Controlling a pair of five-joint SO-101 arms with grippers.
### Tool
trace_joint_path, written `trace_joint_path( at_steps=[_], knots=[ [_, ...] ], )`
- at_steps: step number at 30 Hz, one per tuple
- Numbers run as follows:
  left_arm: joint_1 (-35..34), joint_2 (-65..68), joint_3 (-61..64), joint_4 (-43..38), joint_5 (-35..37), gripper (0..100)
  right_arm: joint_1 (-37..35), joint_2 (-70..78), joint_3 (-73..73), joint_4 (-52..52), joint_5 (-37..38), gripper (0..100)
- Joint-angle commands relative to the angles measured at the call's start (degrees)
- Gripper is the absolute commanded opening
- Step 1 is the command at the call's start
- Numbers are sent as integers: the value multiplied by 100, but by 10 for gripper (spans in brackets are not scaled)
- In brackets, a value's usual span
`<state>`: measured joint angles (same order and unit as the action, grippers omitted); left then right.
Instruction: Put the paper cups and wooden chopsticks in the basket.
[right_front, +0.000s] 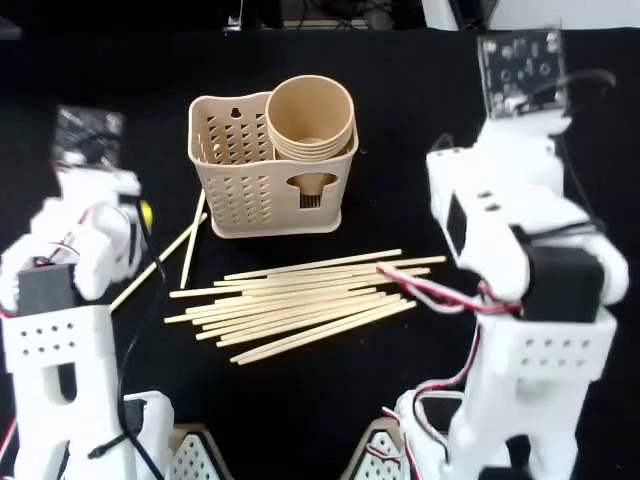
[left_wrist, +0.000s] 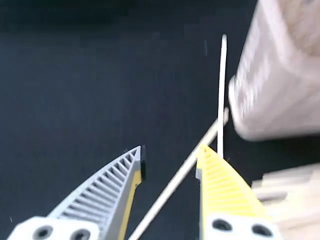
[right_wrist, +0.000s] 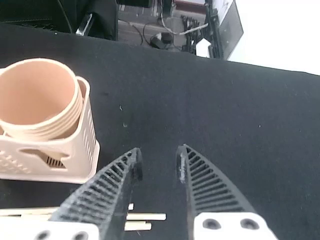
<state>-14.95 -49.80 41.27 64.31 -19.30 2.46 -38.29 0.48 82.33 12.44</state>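
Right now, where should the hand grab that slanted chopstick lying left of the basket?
Take the slanted chopstick near its middle, from straight above, closing across its width. It lies flat on the black cloth, and its far end meets another stick beside the basket. The left hand hangs open astride it.

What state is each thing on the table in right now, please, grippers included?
basket, upright on the table.
paper cups, nested in one stack, upright inside the basket.
chopstick pile, lying flat on the table, outside the basket.
two stray chopsticks, crossed on the table beside the basket.
left gripper, open, nothing gripped.
right gripper, open, empty.
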Motion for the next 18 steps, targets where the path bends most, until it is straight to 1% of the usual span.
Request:
trace_joint_path(
  at_steps=[1, 3, 7, 10, 14, 18],
  knots=[
    [-13, -88, 760, -299, -352, 193, 70, -400, 699, -255, 44, 131],
    [57, -79, 1156, -668, -360, 203, 123, -567, 1358, -519, 44, 131],
    [171, 44, 1692, -1187, -343, 302, 141, -884, 2826, -1169, 44, 131],
    [215, 501, 1824, -1626, -360, 284, 149, -1262, 3776, -1662, 44, 131],
    [303, 1556, 1534, -2092, -360, 280, 132, -1771, 4796, -2163, 0, 131],
    [409, 2681, 892, -2180, -360, 278, 132, -2158, 5692, -2593, -9, 131]
  ],
)
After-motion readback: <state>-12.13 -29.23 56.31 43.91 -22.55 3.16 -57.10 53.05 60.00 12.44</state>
